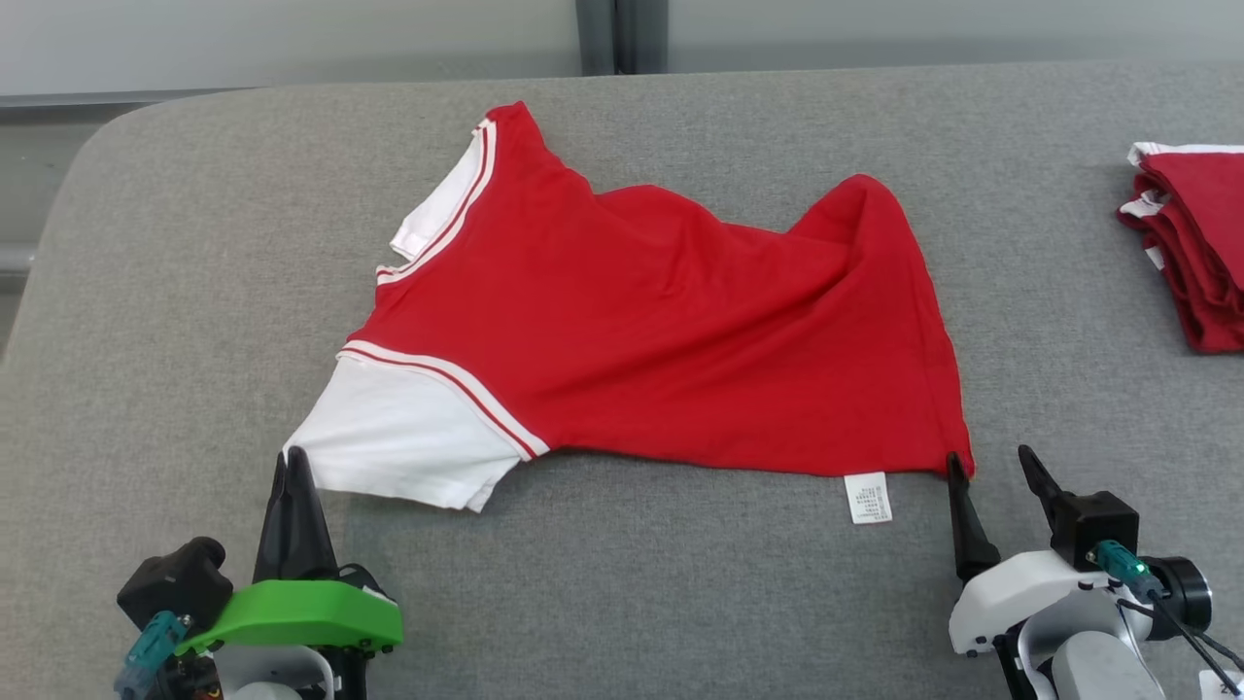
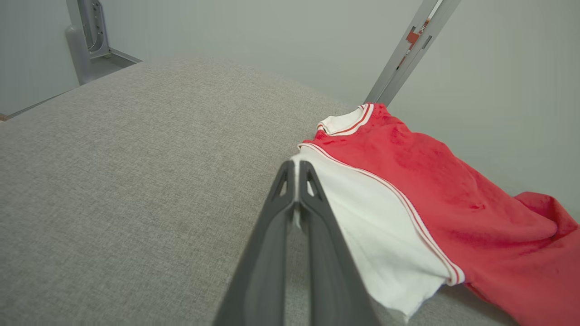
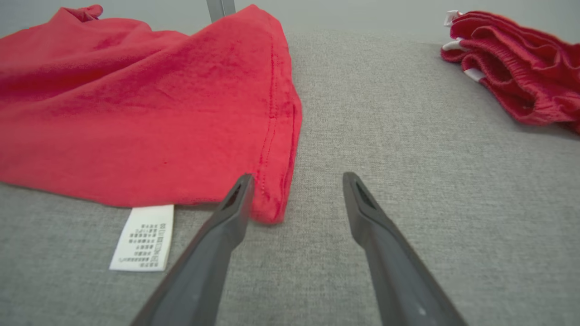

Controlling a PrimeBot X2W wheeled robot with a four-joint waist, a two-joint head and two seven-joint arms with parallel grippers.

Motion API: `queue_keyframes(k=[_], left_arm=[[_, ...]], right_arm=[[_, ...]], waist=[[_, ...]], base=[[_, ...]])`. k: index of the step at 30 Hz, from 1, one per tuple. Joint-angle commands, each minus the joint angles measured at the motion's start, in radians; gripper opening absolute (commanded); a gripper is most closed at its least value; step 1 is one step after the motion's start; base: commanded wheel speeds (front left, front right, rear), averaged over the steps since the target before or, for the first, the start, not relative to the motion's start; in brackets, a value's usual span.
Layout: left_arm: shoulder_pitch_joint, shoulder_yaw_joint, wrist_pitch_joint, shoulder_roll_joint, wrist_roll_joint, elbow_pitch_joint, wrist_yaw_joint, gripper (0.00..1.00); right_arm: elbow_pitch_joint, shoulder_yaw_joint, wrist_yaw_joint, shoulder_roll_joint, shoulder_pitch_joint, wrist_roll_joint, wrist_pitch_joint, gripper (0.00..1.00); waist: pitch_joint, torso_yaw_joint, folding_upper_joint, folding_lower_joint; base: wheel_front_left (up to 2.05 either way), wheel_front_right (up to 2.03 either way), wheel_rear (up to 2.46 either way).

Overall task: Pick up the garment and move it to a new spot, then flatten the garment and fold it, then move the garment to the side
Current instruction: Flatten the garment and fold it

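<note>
Head view: the garment, judged soft and light, is spread across the table, its white sleeve pinched in the closed left gripper, the hem corner best taken by the open right gripper.

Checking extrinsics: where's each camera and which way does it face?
Head view: high, facing forward and down on the red T-shirt on the grey table; left tool lower left, right tool lower right.
Left wrist view: on the left arm, facing along shut fingers pinching the white sleeve.
Right wrist view: on the right arm, low, facing along open fingers at the hem corner.
Shared: head and right wrist views both show the care label and folded red garments.
</note>
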Motion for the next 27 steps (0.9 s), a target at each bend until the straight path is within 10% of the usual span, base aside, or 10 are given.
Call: queue_keyframes(k=[1, 9, 10, 11, 14, 27], left_arm=[[0.013, -0.003, -0.001, -0.004, 0.004, -0.004, 0.006, 0.0], [0.011, -0.018, 0.001, -0.009, 0.003, -0.006, 0.006, 0.0], [0.012, -0.017, 0.001, -0.009, 0.002, -0.006, 0.006, 0.0], [0.012, -0.018, 0.0, -0.009, 0.002, -0.006, 0.005, 0.0], [0.015, -0.019, -0.002, -0.011, -0.001, -0.006, -0.001, 0.0], [-0.055, -0.035, -0.007, -0.008, -0.016, -0.077, -0.068, 0.0]], right_arm=[[0.02, 0.0, -0.002, -0.002, -0.021, 0.004, -0.003, 1.0], [0.184, 0.029, -0.001, -0.001, -0.08, 0.016, 0.025, 1.0], [0.197, 0.035, -0.001, 0.0, -0.084, 0.017, 0.026, 0.83], [0.209, 0.04, -0.001, 0.0, -0.091, 0.017, 0.025, 0.45], [0.236, 0.056, -0.001, 0.0, -0.105, 0.025, 0.024, 0.0], [0.011, 0.106, -0.001, -0.002, -0.139, 0.191, -0.002, 0.0]], waist=[[-0.003, 0.016, 0.0, 0.0], [-0.004, 0.044, 0.0, 0.0], [-0.005, 0.045, 0.0, 0.0], [-0.006, 0.045, 0.0, 0.0], [-0.012, 0.046, 0.0, 0.0], [-0.1, -0.012, 0.0, 0.0]], base=[[0.0, 0.0, 0.0], [0.0, 0.0, 0.0], [0.0, 0.0, 0.0], [0.0, 0.0, 0.0], [0.0, 0.0, 0.0], [0.0, 0.0, 0.0]])
